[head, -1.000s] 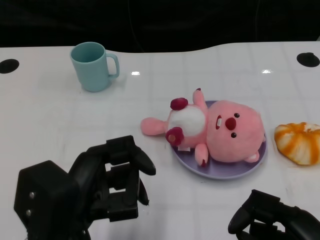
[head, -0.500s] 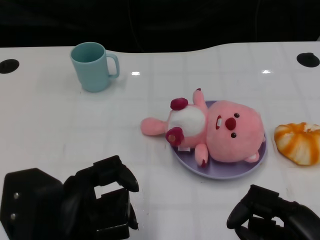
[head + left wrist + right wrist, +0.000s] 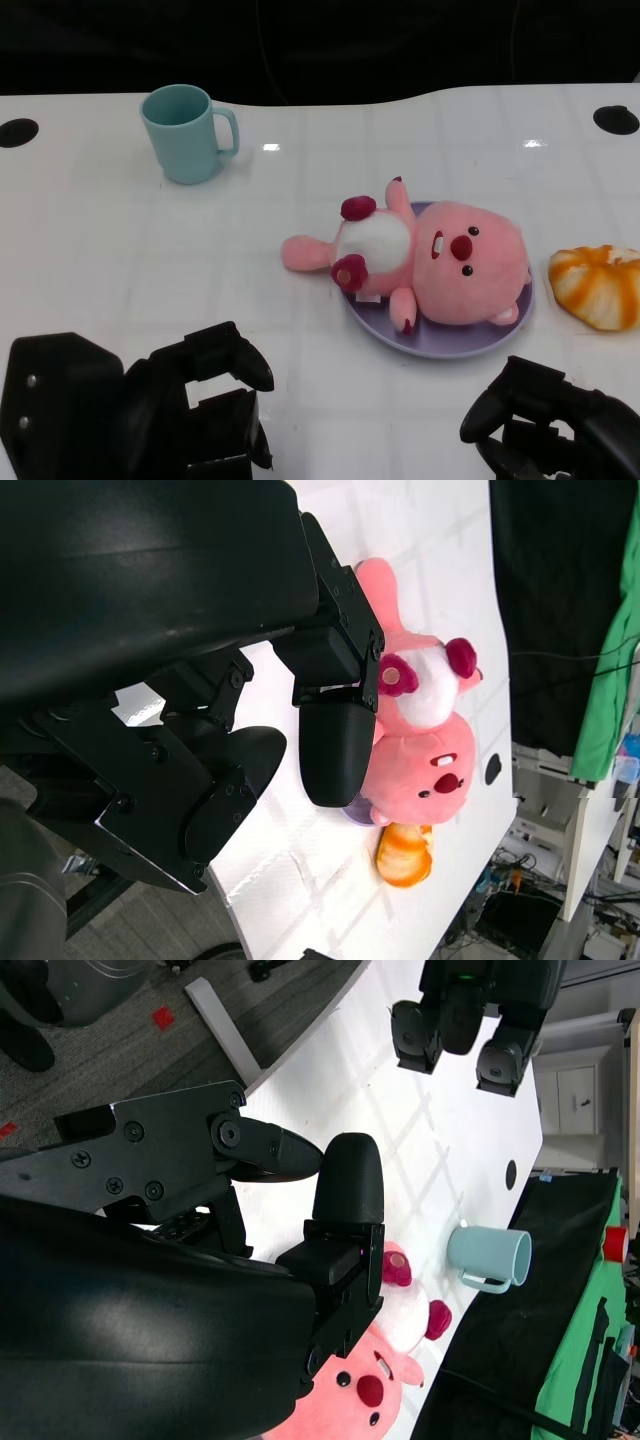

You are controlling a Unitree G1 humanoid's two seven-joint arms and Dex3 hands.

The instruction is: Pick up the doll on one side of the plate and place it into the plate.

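Observation:
A pink plush doll (image 3: 430,257) with a white belly lies on its back across the purple plate (image 3: 470,342), one leg hanging over the plate's left rim. It also shows in the left wrist view as the doll (image 3: 425,750) and in the right wrist view as the doll (image 3: 375,1380). My left hand (image 3: 150,410) rests low at the near left, fingers nearly shut, holding nothing. My right hand (image 3: 555,425) sits at the near right, below the plate, also empty with fingers nearly shut. Neither hand touches the doll.
A teal mug (image 3: 187,132) stands at the back left. An orange-and-white bun-like toy (image 3: 597,284) lies right of the plate. Two black round holes (image 3: 17,131) mark the table's far corners. The table's dark far edge runs behind the mug.
My left hand has drawn back toward the near edge and lower in the picture. The right hand shifted only slightly. The doll, plate and mug have not moved.

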